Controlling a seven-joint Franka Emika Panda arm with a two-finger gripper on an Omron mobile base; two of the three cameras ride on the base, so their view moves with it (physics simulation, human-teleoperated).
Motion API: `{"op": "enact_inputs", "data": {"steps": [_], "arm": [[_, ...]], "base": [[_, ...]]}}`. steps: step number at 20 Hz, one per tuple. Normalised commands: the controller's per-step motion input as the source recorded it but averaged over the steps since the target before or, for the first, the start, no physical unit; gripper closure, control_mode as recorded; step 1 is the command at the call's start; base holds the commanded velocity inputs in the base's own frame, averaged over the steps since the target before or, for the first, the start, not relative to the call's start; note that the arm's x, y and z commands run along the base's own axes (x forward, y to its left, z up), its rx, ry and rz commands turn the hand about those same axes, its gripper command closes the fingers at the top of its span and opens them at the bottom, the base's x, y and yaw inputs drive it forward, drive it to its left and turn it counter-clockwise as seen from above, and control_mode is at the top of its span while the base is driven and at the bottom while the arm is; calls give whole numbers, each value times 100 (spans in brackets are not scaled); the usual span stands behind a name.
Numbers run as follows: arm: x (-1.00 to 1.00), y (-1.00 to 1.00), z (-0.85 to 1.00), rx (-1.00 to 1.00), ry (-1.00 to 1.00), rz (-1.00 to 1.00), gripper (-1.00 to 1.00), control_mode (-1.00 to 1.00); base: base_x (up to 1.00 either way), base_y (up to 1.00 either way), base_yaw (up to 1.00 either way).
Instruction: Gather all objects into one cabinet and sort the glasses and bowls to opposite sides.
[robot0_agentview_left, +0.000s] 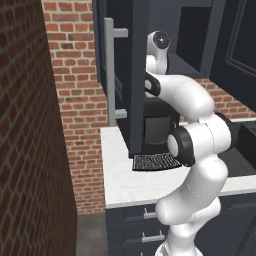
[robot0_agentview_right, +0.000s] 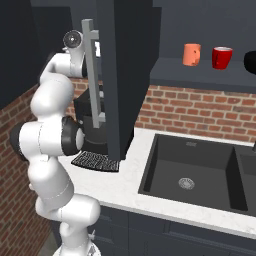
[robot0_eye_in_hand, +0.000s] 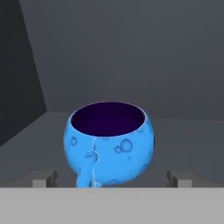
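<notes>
On the grey shelf (robot0_eye_in_hand: 183, 135) inside the dark charcoal wall cabinet (robot0_eye_in_hand: 131, 52) stands the squat blue vessel with a dark inside (robot0_eye_in_hand: 109, 142), upright, its round wall marked with darker bubble shapes. It sits between the two small finger tips (robot0_eye_in_hand: 43, 178) of the tool (robot0_eye_in_hand: 111, 179); the tips are far apart on both sides of the vessel, so the tool is open and holds nothing. Whether a tip touches the vessel, I cannot tell.

In the right base view, the small orange mug (robot0_agentview_right: 192, 54) and the red cup (robot0_agentview_right: 221, 57) stand near each other, not touching, on another shelf (robot0_agentview_right: 200, 75) further right, above the black sink (robot0_agentview_right: 192, 172). A glossy black shape (robot0_agentview_right: 250, 62) shows at the right edge of that shelf.

The tall cabinet door (robot0_agentview_right: 127, 75) with its long grey bar handle (robot0_agentview_right: 90, 75) stands open, and the white arm (robot0_agentview_left: 192, 125) reaches up behind it. Below, the black coffee machine (robot0_agentview_left: 157, 130) stands on the white marble table (robot0_agentview_left: 125, 180), in front of the red brick wall (robot0_agentview_left: 75, 75).
</notes>
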Motion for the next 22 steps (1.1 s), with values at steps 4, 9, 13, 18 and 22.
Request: {"op": "enact_inputs", "data": {"steps": [4, 9, 13, 18, 22], "arm": [[4, 0, 0, 0, 0, 0, -100, -100], [15, 0, 0, 0, 0, 0, -100, -100], [11, 0, -6, 0, 0, 0, -100, -100], [0, 0, -3, 0, 0, 0, -100, -100], [0, 0, -1, 0, 0, 0, -100, -100]], "base": [[0, 0, 0], [0, 0, 0], [0, 0, 0], [0, 0, 0], [0, 0, 0]]}}
